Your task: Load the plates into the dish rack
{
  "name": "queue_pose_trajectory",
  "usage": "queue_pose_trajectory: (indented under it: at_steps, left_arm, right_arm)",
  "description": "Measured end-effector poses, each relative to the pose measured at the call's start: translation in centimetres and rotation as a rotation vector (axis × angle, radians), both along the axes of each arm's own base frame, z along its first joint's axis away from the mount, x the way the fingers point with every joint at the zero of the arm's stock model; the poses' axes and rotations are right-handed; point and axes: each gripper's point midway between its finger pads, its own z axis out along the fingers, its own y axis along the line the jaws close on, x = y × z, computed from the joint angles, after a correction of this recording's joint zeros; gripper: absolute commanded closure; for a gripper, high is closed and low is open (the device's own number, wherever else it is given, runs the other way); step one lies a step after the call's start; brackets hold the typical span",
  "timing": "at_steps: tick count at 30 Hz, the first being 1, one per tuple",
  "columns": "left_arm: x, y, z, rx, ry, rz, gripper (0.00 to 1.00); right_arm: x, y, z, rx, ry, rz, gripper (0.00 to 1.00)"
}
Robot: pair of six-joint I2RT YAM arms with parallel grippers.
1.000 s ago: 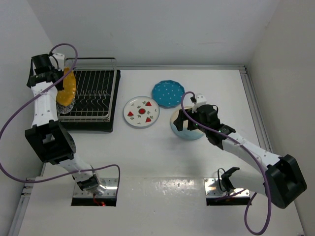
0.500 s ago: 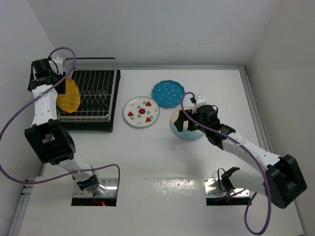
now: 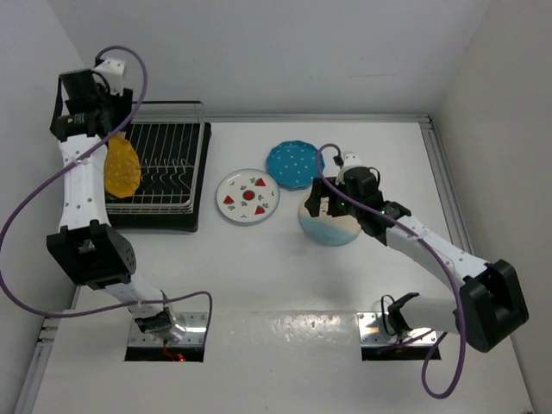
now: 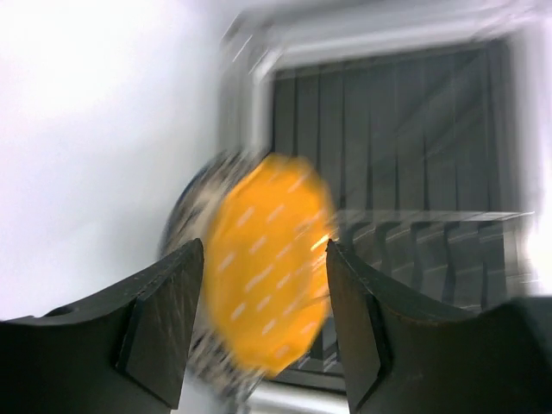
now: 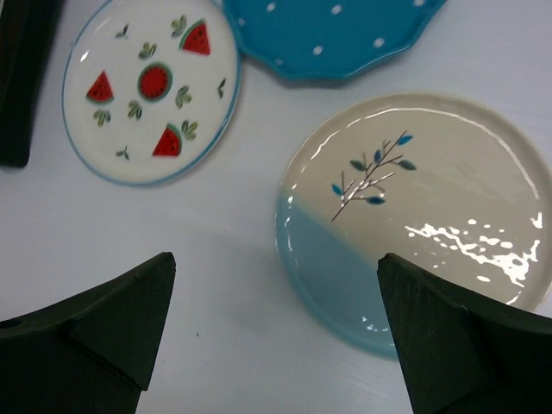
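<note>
We list, upper left: yellow plate (image 3: 122, 166) upright at the dish rack's (image 3: 164, 159) left edge; left gripper (image 4: 263, 259) over it, fingers apart, empty. Centre right: right gripper (image 5: 274, 267) spread wide over the cream-and-blue plate (image 5: 414, 216), which lies flat on the table (image 3: 285, 285); red-fruit plate (image 3: 247, 196) and teal plate (image 3: 294, 164) beside it.

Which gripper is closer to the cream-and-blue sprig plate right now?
Right. The right gripper hangs just above the sprig plate, jaws open. The left gripper is far off, above the yellow plate standing in the dish rack.
</note>
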Motion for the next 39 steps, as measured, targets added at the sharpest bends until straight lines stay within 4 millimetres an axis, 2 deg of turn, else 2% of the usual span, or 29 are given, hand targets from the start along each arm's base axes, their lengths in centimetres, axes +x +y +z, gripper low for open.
queue_pose_trajectory:
  at_steps: [1, 3, 4, 7, 9, 11, 12, 14, 16, 18, 19, 20, 22, 25, 27, 30, 32, 35, 36, 39]
  left_arm:
    - [0.7, -1.8, 1.1, -0.013, -0.029, -0.051, 0.37]
    - [2.0, -6.6, 2.8, -0.045, -0.075, -0.174, 0.35]
    - [2.5, -9.7, 3.2, -0.064, -0.086, -0.252, 0.34]
    - [3.7, -19.2, 2.7, -0.120, -0.067, -0.483, 0.32]
    - [4.3, -25.1, 1.0, -0.160, -0.023, -0.620, 0.31]
    - [5.2, -30.0, -1.5, -0.205, 0.034, -0.722, 0.31]
    - [5.8, -31.9, -3.0, -0.232, 0.068, -0.756, 0.31]
    - [7.1, -34.6, -6.4, -0.293, 0.138, -0.797, 0.31]
    - [8.4, -36.1, -9.6, -0.365, 0.201, -0.806, 0.31]
    - [9.6, -37.0, -13.0, -0.441, 0.262, -0.793, 0.31]
    - [9.8, -37.2, -14.5, -0.477, 0.291, -0.783, 0.31]
    - [9.8, -37.3, -15.8, -0.508, 0.322, -0.768, 0.31]
    - [9.8, -37.4, -17.3, -0.544, 0.356, -0.750, 0.30]
    - [10.1, -37.2, -17.0, -0.554, 0.345, -0.741, 0.30]
    - [10.2, -37.0, -16.7, -0.554, 0.327, -0.735, 0.30]
    - [9.5, -35.9, -16.6, -0.554, 0.334, -0.712, 0.30]
    - [9.0, -34.9, -16.7, -0.540, 0.336, -0.694, 0.30]
    - [8.4, -33.1, -16.6, -0.506, 0.337, -0.664, 0.30]
    - [8.4, -32.6, -16.5, -0.498, 0.335, -0.654, 0.30]
    - [8.5, -31.7, -15.9, -0.483, 0.317, -0.645, 0.30]
  right_arm:
    - [0.5, -0.3, 0.3, 0.004, 0.006, -0.024, 0.00]
    - [1.5, -1.3, 0.8, 0.013, 0.018, -0.087, 0.00]
    - [1.7, -1.8, 0.7, 0.014, 0.030, -0.118, 0.00]
    - [2.0, -4.0, -0.4, 0.002, 0.083, -0.216, 0.00]
    - [1.8, -5.1, -1.2, -0.013, 0.120, -0.264, 0.02]
    - [1.5, -5.9, -1.9, -0.035, 0.150, -0.295, 0.11]
    - [1.4, -6.1, -2.1, -0.043, 0.157, -0.304, 0.15]
    - [1.3, -6.6, -2.3, -0.058, 0.161, -0.318, 0.25]
    - [1.4, -6.8, -2.2, -0.070, 0.153, -0.324, 0.25]
    - [2.1, -7.0, -2.0, -0.078, 0.146, -0.325, 0.15]
    - [3.0, -7.0, -1.7, -0.081, 0.142, -0.326, 0.01]
    - [4.4, -6.9, -1.2, -0.077, 0.133, -0.328, 0.01]
    - [7.6, -6.7, -0.7, -0.070, 0.120, -0.331, 0.01]
    - [14.2, -6.6, -1.0, -0.020, 0.141, -0.344, 0.01]
    - [18.8, -6.8, -2.0, 0.030, 0.160, -0.351, 0.04]
    - [22.9, -6.9, -4.4, 0.089, 0.202, -0.347, 0.06]
    - [24.4, -7.0, -7.0, 0.109, 0.250, -0.347, 0.07]
    - [24.5, -6.4, -10.8, 0.119, 0.330, -0.337, 0.12]
    - [24.5, -6.0, -11.6, 0.134, 0.346, -0.328, 0.17]
    - [24.9, -4.8, -10.6, 0.182, 0.333, -0.295, 0.26]
